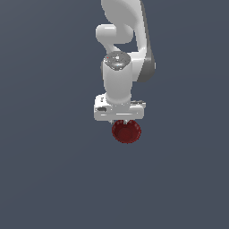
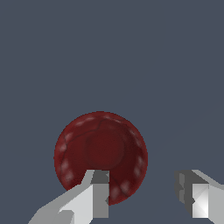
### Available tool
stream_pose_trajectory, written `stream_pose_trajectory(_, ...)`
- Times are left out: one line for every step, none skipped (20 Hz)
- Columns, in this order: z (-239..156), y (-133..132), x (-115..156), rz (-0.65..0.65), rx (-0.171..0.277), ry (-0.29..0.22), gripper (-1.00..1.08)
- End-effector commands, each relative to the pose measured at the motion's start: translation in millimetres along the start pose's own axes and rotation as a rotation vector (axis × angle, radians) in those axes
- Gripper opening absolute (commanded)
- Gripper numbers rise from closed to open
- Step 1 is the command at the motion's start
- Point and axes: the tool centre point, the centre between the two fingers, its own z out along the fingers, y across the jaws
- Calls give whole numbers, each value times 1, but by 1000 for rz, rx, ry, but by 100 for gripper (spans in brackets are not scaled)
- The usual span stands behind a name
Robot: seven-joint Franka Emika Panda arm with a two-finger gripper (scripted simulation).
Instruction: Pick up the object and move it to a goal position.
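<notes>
The object, a glossy dark red bowl [image 1: 126, 132], sits on the flat grey ground directly under the white arm. In the wrist view the bowl [image 2: 100, 153] shows its round inside and thin rim. My gripper [image 2: 146, 192] is open just above it. One finger [image 2: 98, 194] hangs over the bowl's inside near the rim, while the other finger [image 2: 194, 197] stands outside the bowl, so the rim lies between them. In the exterior view the white gripper [image 1: 120, 120] hides the bowl's far edge. Whether a finger touches the bowl cannot be told.
Plain grey ground [image 1: 53, 179] spreads all around the bowl. The arm's white links [image 1: 118, 80] rise behind and above the gripper.
</notes>
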Motion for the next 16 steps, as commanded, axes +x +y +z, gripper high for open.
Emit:
stream_pose_trajectory(3,1,0,-7,8,-2,28)
stream_pose_trajectory(5,1,0,-12,13,-2,28)
stream_pose_trajectory(7,2,0,-17,18,-3,28)
stream_pose_trajectory(9,2,-1,-22,25,-3,28)
stream_pose_trajectory(12,3,-1,-28,32,-4,28)
stream_pose_trajectory(14,3,-1,-35,39,-4,28)
stream_pose_trajectory(17,4,-1,-42,48,-5,28)
stream_pose_trajectory(20,4,-1,-50,57,-5,28)
stream_pose_trajectory(24,5,-2,-58,67,-5,28)
stream_pose_trajectory(27,6,-2,-67,78,-5,28)
stream_pose_trajectory(31,6,-2,-76,90,-4,28)
stream_pose_trajectory(35,7,-2,-85,102,-3,28)
stream_pose_trajectory(39,8,-3,-96,116,-1,28)
stream_pose_trajectory(43,9,-3,-106,130,1,28)
stream_pose_trajectory(47,10,-3,-117,145,4,28)
stream_pose_trajectory(51,11,-4,-127,160,7,28)
